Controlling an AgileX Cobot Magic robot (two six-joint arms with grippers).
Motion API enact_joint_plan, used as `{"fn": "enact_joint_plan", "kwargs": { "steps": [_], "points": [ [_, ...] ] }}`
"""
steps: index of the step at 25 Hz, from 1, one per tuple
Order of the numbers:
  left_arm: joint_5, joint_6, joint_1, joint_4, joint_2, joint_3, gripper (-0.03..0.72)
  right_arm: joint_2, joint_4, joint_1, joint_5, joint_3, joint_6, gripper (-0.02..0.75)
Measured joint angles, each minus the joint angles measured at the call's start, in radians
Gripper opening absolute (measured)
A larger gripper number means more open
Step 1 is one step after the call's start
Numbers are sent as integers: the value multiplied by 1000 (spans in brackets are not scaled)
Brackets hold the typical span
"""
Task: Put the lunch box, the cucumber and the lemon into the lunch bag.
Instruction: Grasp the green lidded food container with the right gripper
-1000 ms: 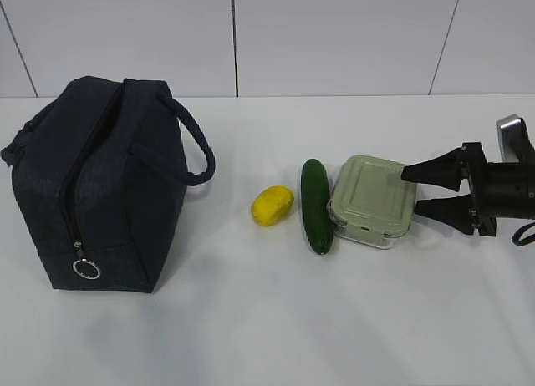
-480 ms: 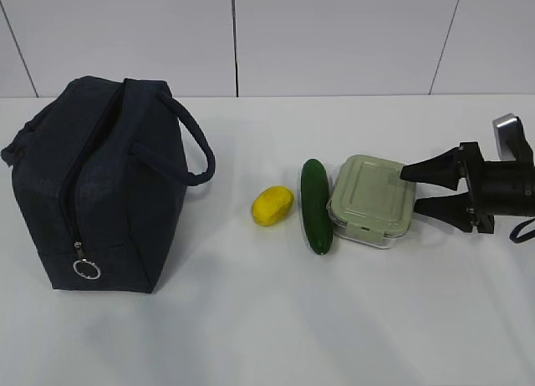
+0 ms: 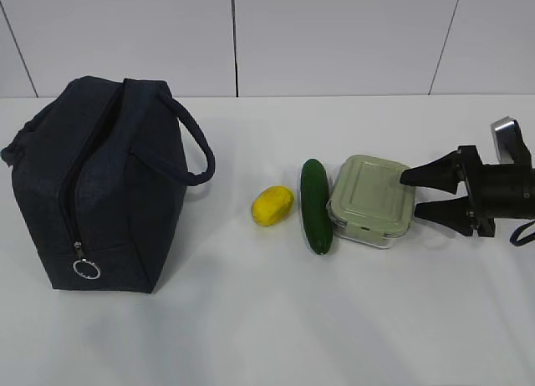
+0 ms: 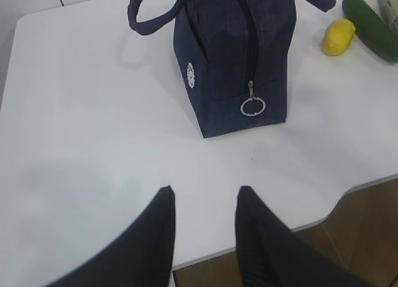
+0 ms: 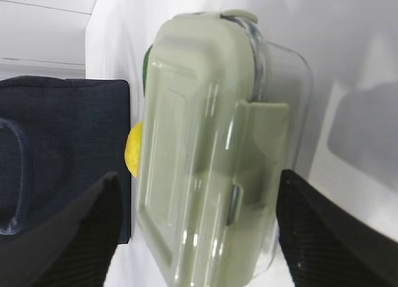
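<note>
The lunch box (image 3: 372, 200) with its sage-green lid sits on the white table, right of the cucumber (image 3: 316, 205) and the lemon (image 3: 272, 205). The navy lunch bag (image 3: 96, 185) stands at the left with its zipper shut and ring pull (image 3: 86, 269) hanging low. My right gripper (image 3: 410, 193) is open, fingertips at the lunch box's right edge; in the right wrist view the lunch box (image 5: 205, 156) fills the gap between the fingers (image 5: 87, 237). My left gripper (image 4: 204, 197) is open and empty above the table's near edge, short of the lunch bag (image 4: 239, 57).
The white table (image 3: 267, 327) ends at a tiled wall behind. In the left wrist view the table's front edge (image 4: 298, 228) shows with brown floor below. The lemon (image 4: 337, 37) and cucumber (image 4: 373, 26) lie past the bag there.
My right gripper has shifted very slightly at the right of the lunch box and dipped a little. Nothing else has moved.
</note>
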Motion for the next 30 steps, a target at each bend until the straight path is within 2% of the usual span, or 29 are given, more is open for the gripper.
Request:
{"fn": "enact_joint_plan", "kwargs": {
  "steps": [25, 30],
  "points": [
    [0, 0, 0, 0, 0, 0, 239, 57, 26, 3, 27, -2, 25, 575],
    [0, 0, 0, 0, 0, 0, 239, 67, 35, 25, 34, -8, 25, 575]
  ]
}}
